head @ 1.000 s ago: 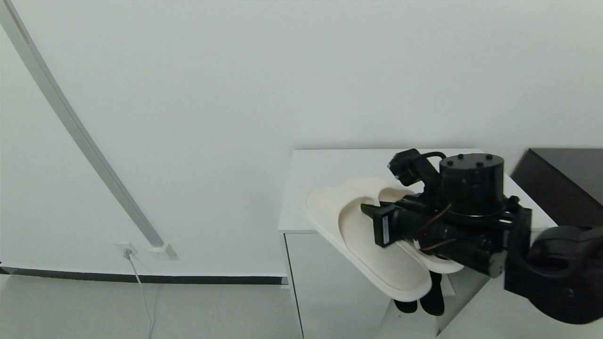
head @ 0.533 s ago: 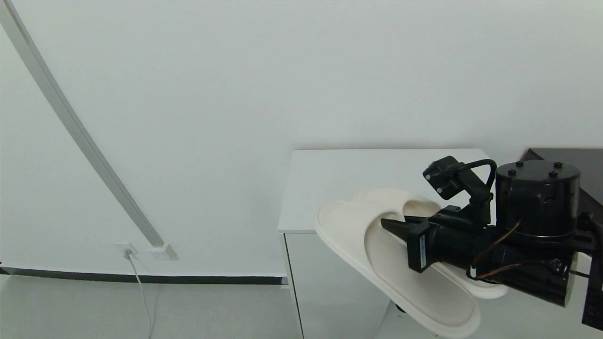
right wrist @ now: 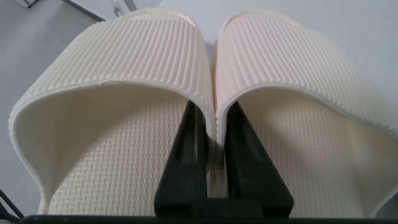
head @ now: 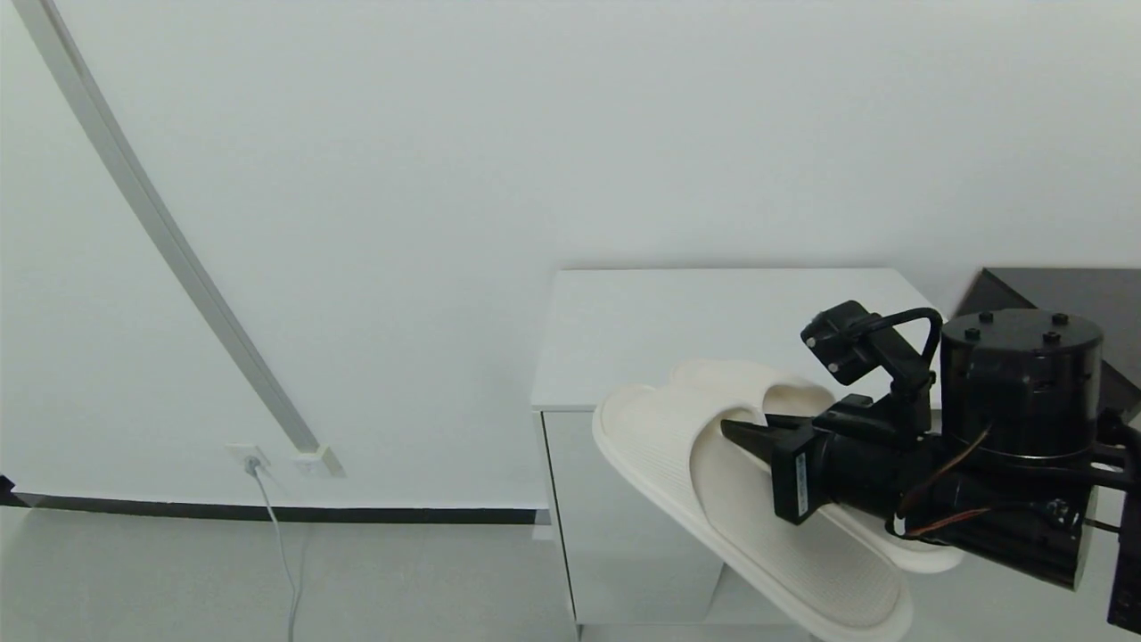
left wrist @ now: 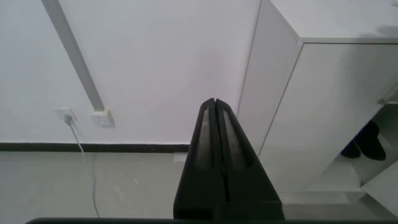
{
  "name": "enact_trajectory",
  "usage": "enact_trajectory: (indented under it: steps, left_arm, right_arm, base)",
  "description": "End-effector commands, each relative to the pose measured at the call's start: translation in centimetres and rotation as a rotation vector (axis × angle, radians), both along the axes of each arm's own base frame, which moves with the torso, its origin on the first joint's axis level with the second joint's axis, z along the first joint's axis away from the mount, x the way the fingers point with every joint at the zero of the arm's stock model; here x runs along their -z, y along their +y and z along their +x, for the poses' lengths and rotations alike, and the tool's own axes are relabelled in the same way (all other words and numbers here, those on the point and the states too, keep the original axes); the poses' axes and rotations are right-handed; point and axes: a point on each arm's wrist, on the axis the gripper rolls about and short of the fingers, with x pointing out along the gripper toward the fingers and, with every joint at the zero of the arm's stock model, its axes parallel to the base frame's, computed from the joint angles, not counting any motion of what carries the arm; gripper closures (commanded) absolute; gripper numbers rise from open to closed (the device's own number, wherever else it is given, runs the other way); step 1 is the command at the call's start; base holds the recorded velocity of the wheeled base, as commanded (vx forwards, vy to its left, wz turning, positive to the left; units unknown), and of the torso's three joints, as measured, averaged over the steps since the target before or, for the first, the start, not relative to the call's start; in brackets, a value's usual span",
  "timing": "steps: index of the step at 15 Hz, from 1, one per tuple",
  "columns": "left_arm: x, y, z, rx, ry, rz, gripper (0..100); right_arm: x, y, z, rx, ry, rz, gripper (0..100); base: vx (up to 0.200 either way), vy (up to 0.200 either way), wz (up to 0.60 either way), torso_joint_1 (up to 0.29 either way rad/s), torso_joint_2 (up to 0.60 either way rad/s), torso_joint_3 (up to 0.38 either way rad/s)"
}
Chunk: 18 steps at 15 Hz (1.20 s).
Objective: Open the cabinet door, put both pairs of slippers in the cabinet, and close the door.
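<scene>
A pair of cream ribbed slippers (head: 704, 473) hangs in the air before the white cabinet (head: 677, 312), toes pointing left and up. My right gripper (head: 744, 432) is shut on them. In the right wrist view one finger sits inside each slipper (right wrist: 124, 81), and the gripper (right wrist: 214, 121) pinches the two inner walls together. My left gripper (left wrist: 215, 124) is shut on nothing and points at the wall left of the cabinet (left wrist: 311, 118). A dark pair of slippers (left wrist: 367, 143) stands on a shelf inside the cabinet's open compartment.
A dark tabletop (head: 1061, 290) lies right of the cabinet. On the wall to the left a grey cable duct (head: 169, 241) runs down to a socket (head: 251, 462) with a cable trailing over the bare floor.
My right arm has carried the cream slippers to the right, then held still. The head camera has shifted slightly, so the cabinet top sits a little higher in the picture.
</scene>
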Motion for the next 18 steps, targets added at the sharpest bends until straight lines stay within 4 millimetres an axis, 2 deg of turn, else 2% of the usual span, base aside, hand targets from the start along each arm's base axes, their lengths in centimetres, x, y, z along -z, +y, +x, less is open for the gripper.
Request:
enact_trajectory:
  steps: [1, 5, 18]
  left_arm:
    - [0.01, 0.00, 0.01, -0.001, 0.002, -0.001, 100]
    - [-0.01, 0.00, 0.01, -0.001, 0.000, -0.001, 100]
    - [0.01, 0.00, 0.01, -0.001, 0.002, 0.001, 100]
  right_arm:
    - [-0.06, -0.03, -0.01, 0.001, -0.002, 0.002, 100]
    - [0.12, -0.08, -0.07, 0.001, 0.001, -0.001, 100]
    - [0.12, -0.05, -0.10, 0.000, 0.000, -0.003, 100]
  base:
    - [-0.200, 0.000, 0.00, -0.012, 0.00, -0.002]
    - [-0.200, 0.000, 0.00, -0.001, 0.00, 0.001]
    - [0.000, 0.000, 0.00, 0.000, 0.00, 0.000]
